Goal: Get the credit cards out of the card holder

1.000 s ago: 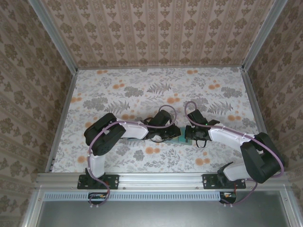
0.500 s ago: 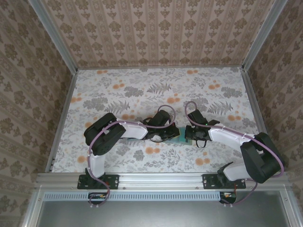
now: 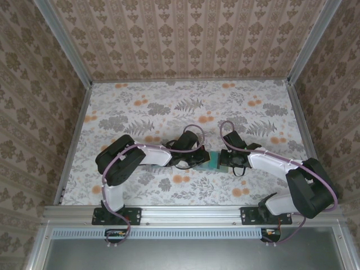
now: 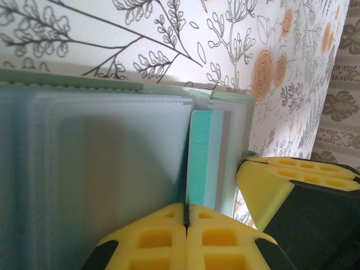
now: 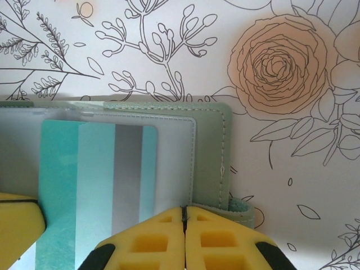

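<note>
The credit card [image 5: 95, 185] looked thin, light and stiff, with a glossy face that would slide easily between pads. It would likely flex a little but not fold. The best hold was judged to be on its exposed long edge, pulling straight along the slot so it would not jam against the clear sleeve. The card holder [image 5: 211, 146] looked soft and floppy, with stitched fabric edges. It would probably drag along with the card unless pinned by its outer flap.

The holder lay open and flat on the floral surface [image 3: 169, 107], in the middle of it and toward the near side. The card sat partly tucked in the holder's end pocket.

In the overhead view the holder was at 3 o'clock from the left claw [image 4: 185, 222] and at 9 o'clock from the right claw [image 5: 184, 225], squeezed between the two.

The left claw's pads were pressed together, apparently nipping the card's near edge. From its wrist camera the card ran away toward 12 o'clock from the pad seam.

The right claw was also closed, clamped on the holder's edge beside the strap tab. From it the card lay at about 10 o'clock and the stitched corner at 1 o'clock.
</note>
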Available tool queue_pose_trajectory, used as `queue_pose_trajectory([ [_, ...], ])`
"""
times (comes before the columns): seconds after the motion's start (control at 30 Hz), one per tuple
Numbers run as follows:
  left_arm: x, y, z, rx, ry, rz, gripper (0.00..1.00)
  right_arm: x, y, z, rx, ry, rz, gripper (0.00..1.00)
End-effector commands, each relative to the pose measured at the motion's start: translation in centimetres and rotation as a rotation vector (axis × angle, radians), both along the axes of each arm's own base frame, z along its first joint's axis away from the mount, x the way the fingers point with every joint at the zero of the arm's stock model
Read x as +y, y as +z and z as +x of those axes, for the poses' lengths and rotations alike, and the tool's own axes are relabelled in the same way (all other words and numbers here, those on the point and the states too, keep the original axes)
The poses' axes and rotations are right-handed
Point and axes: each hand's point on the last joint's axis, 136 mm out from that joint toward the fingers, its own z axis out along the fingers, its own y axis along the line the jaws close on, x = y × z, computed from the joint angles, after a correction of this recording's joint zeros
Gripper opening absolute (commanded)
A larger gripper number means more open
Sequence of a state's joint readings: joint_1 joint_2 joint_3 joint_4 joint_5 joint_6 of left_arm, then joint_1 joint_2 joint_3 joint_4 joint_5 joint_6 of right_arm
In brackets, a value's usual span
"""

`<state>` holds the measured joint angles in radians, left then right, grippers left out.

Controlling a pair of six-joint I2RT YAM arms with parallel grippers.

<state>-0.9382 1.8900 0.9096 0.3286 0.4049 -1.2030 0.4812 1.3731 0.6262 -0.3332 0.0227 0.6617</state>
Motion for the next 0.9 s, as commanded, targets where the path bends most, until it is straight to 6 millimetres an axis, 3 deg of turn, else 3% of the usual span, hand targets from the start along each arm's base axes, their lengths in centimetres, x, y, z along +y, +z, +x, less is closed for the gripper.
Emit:
queue_pose_trajectory([
  [0.0, 0.9, 0.9, 0.3, -0.034, 0.0, 0.003, 0.0, -0.9, -0.7, -1.1, 0.034, -0.021, -0.026, 0.07],
  [0.63, 4.5, 3.0, 0.5, -0.09, 0.006, 0.03, 0.0, -0.8, 0.2, -0.8, -0.005, -0.016, -0.01, 0.09],
  [0.77, 4.6, 4.3, 0.3, -0.122, -0.013, 0.029, 0.0, -0.2, 1.3, -0.3, -0.036, 0.005, 0.018, 0.09],
  [0.87, 5.2, 5.9, 0.4, -0.182, -0.045, 0.072, 0.0, 0.4, 3.2, 0.4, -0.099, 0.024, 0.052, 0.15],
])
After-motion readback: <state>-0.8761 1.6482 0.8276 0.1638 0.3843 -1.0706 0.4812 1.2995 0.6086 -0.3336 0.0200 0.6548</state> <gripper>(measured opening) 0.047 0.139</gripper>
